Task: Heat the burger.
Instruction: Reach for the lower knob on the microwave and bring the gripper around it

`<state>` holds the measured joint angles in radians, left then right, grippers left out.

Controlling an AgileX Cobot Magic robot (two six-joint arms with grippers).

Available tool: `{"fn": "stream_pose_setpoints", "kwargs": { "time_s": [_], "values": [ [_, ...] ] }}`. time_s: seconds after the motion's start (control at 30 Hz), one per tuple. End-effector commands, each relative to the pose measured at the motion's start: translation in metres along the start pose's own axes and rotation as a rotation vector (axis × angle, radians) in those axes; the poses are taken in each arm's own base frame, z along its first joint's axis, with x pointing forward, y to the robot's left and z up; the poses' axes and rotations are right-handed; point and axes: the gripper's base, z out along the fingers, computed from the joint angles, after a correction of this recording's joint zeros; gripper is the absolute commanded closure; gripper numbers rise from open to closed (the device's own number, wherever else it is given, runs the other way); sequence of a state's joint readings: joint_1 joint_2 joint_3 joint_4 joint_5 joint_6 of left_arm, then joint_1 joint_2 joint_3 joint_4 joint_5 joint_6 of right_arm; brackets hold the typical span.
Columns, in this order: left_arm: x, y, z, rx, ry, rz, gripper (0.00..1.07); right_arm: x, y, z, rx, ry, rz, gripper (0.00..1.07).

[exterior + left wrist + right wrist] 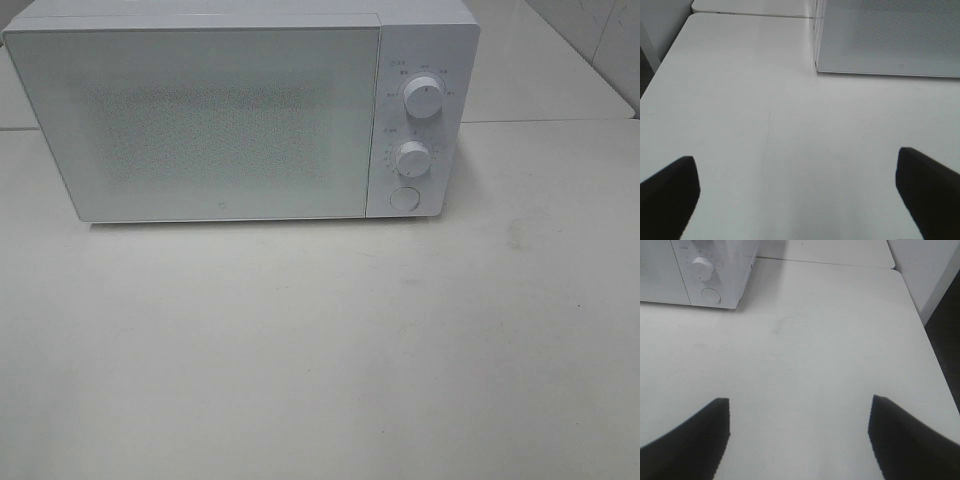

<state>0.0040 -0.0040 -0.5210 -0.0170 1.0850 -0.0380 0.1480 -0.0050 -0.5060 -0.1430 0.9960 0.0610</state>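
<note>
Before the microwave (220, 120), labels (398, 68) unreadable: left end effector (795, 159), right end effector (800, 400) splayed, empty.

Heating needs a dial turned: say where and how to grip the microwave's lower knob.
Grip the lower knob by its round rim, jaws on opposite sides, coming straight at the microwave's front. It stands proud of the flat control panel as a short cylinder, so likely only its side wall offers a pinch.
</note>
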Motion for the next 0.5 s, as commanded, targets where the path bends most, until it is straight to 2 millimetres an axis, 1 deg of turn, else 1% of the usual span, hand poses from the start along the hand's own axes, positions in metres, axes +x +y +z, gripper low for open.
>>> {"fn": "stream_pose_setpoints", "kwargs": {
  "time_s": [0.03,0.33,0.4,0.43,0.5],
  "values": [
    [0.001,-0.001,-0.003,0.009,-0.036,-0.011,0.06,0.003,0.0,-0.003,0.003,-0.028,0.019,0.32],
    [0.001,-0.001,-0.003,0.009,-0.036,-0.011,0.06,0.002,0.0,-0.003,0.003,-0.032,0.019,0.32],
    [0.001,-0.001,-0.003,0.009,-0.036,-0.011,0.06,-0.005,0.0,-0.005,0.003,-0.037,0.021,0.32],
    [0.001,-0.001,-0.003,0.009,-0.036,-0.011,0.06,-0.005,0.0,-0.005,0.003,-0.037,0.021,0.32],
    [0.001,-0.001,-0.003,0.009,-0.036,-0.011,0.06,-0.015,0.0,-0.004,0.001,-0.04,0.018,0.32]
  ]
}}
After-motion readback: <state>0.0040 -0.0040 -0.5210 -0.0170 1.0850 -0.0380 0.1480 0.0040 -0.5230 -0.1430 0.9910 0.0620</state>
